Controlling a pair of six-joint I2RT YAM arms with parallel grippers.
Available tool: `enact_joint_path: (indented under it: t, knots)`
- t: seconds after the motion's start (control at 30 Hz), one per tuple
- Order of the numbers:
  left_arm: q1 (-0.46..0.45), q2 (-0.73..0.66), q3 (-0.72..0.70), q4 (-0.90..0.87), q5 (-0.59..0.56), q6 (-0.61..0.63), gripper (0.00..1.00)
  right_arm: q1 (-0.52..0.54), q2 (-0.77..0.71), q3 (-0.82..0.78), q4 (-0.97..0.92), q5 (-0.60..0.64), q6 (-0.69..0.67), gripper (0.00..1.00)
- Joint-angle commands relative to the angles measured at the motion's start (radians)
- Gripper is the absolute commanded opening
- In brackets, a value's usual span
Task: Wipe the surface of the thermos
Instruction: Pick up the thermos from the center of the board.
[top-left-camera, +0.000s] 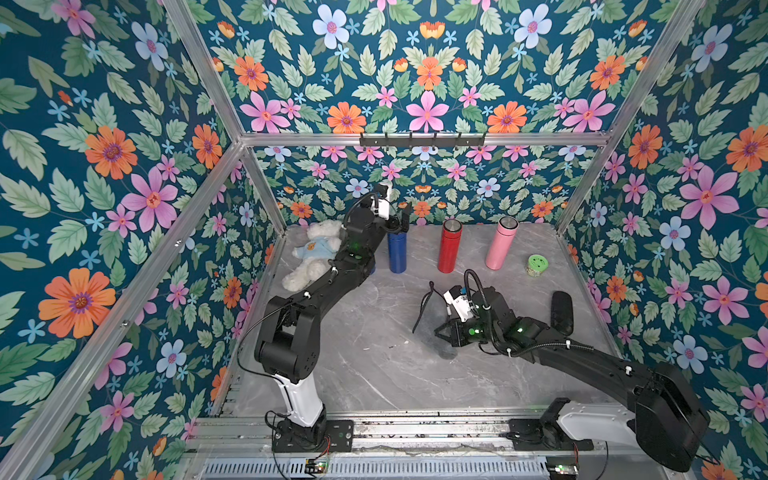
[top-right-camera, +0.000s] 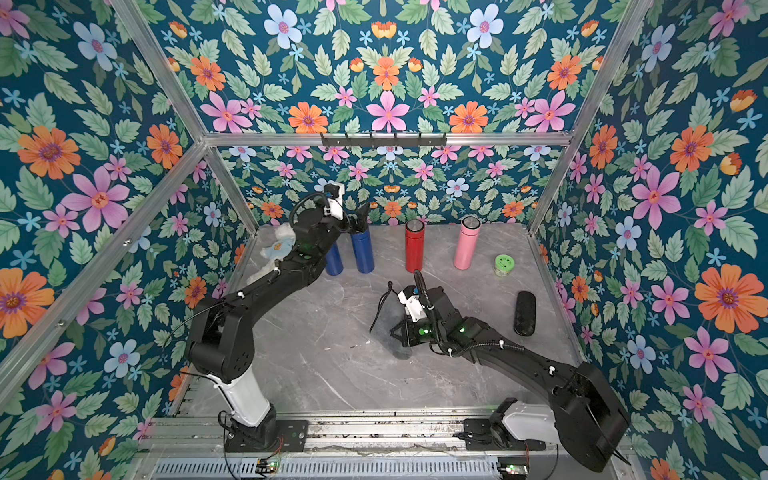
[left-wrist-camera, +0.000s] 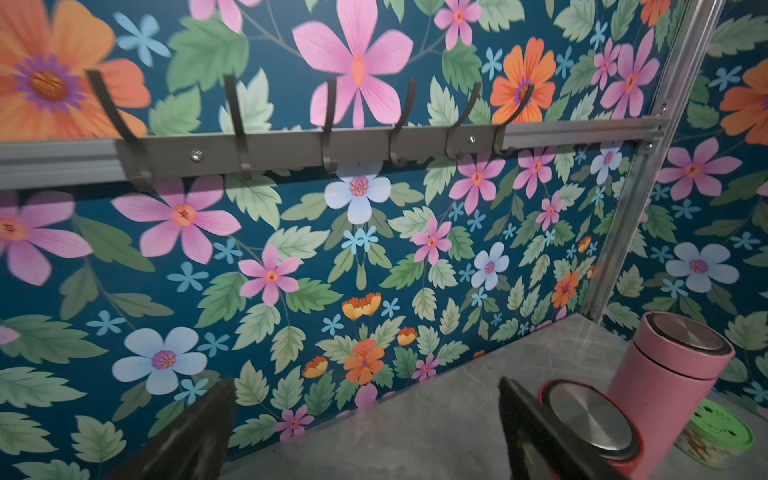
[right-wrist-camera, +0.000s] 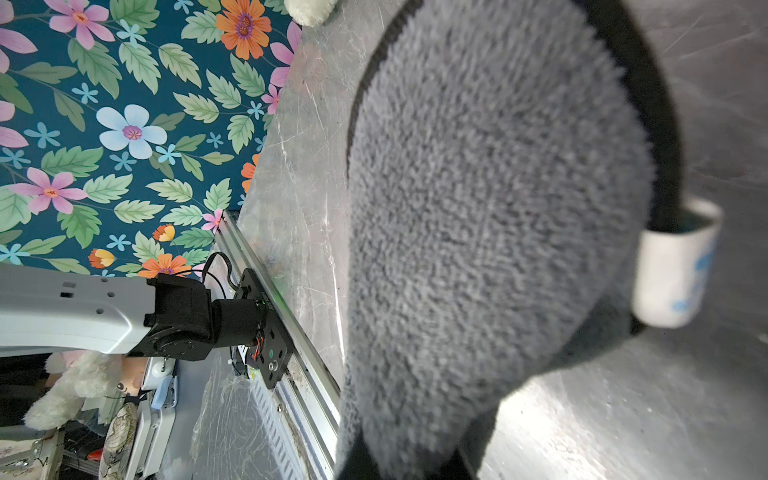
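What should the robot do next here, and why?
Probably lower the open left gripper around the blue bottle just below it and close, to steady it. The right gripper is already shut on the grey cloth, and no bottle is held yet.

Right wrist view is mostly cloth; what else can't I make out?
- Right wrist view: grey cloth fills it, hiding how the right hand grips.
- In both top views: left hand covers the cap of the blue thermos; left arm covers part of the teddy bear.
- Left wrist view: red thermos cut by frame edge.
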Motion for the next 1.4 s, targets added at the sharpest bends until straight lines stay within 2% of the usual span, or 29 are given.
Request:
enact_joint_path:
  t: [0.0, 0.13, 0.37, 0.83, 1.03, 1.2, 1.3, 1.37]
  knots:
    - [-0.006, 0.063, 0.118, -0.305, 0.001, -0.020, 0.99, 0.001, -0.015, -0.005, 0.012, 0.020, 0.003, 0.00]
    - [-0.014, 0.144, 0.243, -0.432, -0.011, -0.033, 0.99, -0.001, -0.025, -0.008, -0.002, 0.033, -0.006, 0.00]
    - [-0.015, 0.218, 0.337, -0.538, -0.038, -0.039, 0.99, -0.014, -0.024, -0.018, 0.006, 0.029, -0.006, 0.00]
    - [-0.017, 0.204, 0.238, -0.496, -0.033, -0.059, 0.97, -0.025, 0.011, -0.016, 0.027, 0.009, -0.005, 0.00]
    - [-0.015, 0.228, 0.247, -0.489, -0.031, -0.052, 0.94, -0.025, 0.014, -0.016, 0.030, 0.009, -0.002, 0.00]
    - [-0.016, 0.247, 0.284, -0.511, -0.030, -0.048, 0.86, -0.025, 0.011, -0.019, 0.028, 0.012, -0.002, 0.00]
    - [-0.016, 0.244, 0.283, -0.513, -0.025, -0.048, 0.73, -0.025, 0.008, -0.020, 0.029, 0.015, -0.001, 0.00]
    - [-0.016, 0.240, 0.281, -0.519, -0.015, -0.047, 0.52, -0.025, 0.008, -0.020, 0.029, 0.015, -0.002, 0.00]
